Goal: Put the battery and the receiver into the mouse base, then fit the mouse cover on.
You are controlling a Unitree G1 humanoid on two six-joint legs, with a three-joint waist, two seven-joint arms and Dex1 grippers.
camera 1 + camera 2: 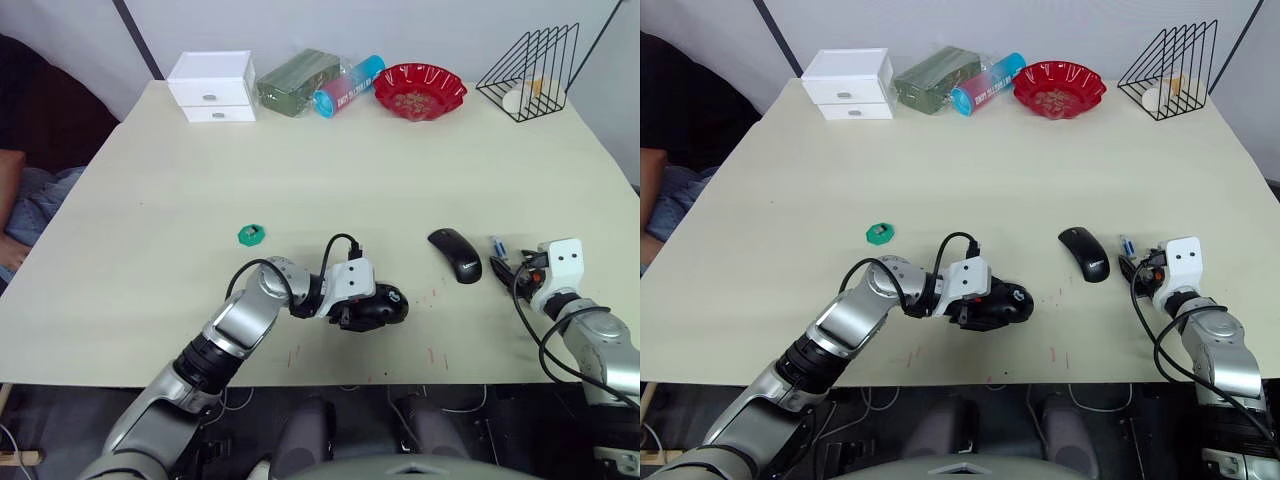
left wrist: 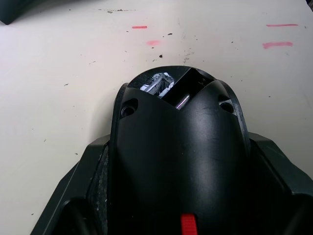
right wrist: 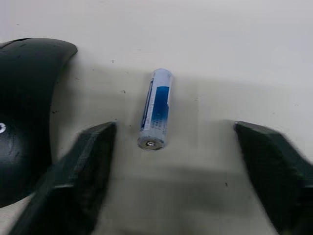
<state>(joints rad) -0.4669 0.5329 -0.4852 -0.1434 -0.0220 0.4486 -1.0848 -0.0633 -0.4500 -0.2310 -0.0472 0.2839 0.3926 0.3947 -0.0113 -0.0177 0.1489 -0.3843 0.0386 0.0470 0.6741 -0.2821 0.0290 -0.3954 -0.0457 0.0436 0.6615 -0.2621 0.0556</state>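
My left gripper is shut on the black mouse base near the table's front edge. In the left wrist view the mouse base sits between the fingers, with its recessed compartment facing away and a red patch near the wrist. The glossy black mouse cover lies to the right. The small blue and silver battery lies on the table beside the mouse cover. My right gripper is open, with one finger on each side of the battery and touching nothing. The receiver lies on the green disc.
A green round disc lies left of centre. Along the back edge stand a white drawer box, a green packet, a blue and pink tube, a red bowl and a black wire rack. A person's arm shows at the left.
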